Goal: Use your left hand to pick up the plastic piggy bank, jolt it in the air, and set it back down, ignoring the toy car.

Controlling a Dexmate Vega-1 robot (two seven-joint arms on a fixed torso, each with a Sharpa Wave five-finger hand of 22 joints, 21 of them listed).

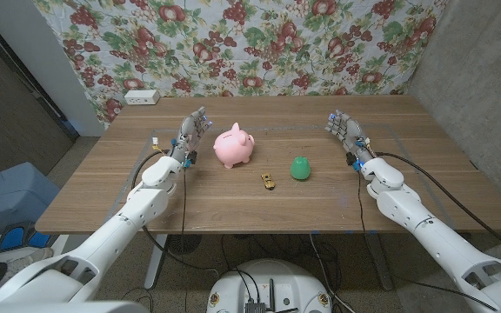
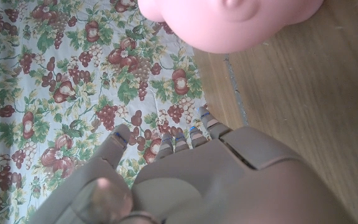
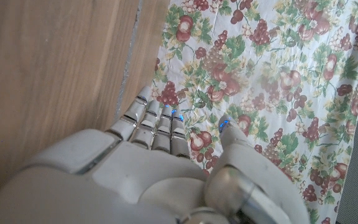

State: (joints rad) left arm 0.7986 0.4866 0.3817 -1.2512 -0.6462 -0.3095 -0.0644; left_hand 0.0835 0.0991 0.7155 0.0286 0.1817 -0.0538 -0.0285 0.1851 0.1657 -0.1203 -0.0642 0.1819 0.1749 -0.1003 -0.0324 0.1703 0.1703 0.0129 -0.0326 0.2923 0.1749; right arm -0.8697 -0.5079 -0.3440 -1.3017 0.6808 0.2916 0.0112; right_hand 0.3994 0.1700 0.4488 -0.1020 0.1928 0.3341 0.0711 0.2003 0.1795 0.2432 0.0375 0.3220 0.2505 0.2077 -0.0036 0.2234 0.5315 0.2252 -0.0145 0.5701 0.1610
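Observation:
A pink plastic piggy bank [image 1: 234, 146] stands upright on the wooden table [image 1: 233, 200], left of the middle. My left hand [image 1: 190, 136] is raised a short way to its left, fingers apart and holding nothing, apart from the pig. In the left wrist view the same hand [image 2: 185, 180] shows from behind, and the piggy bank [image 2: 229, 22] is close beyond its fingers. A small gold toy car [image 1: 269, 182] lies in front of the pig to its right. My right hand [image 1: 346, 135] is raised open over the table's right side; its fingers [image 3: 154, 124] hold nothing.
A green egg-shaped object [image 1: 300, 168] stands right of the toy car. A white box [image 1: 141, 97] sits at the table's far left corner. A floral cloth [image 1: 250, 43] hangs behind the table. A blue bin [image 1: 11, 196] is on the floor at the left.

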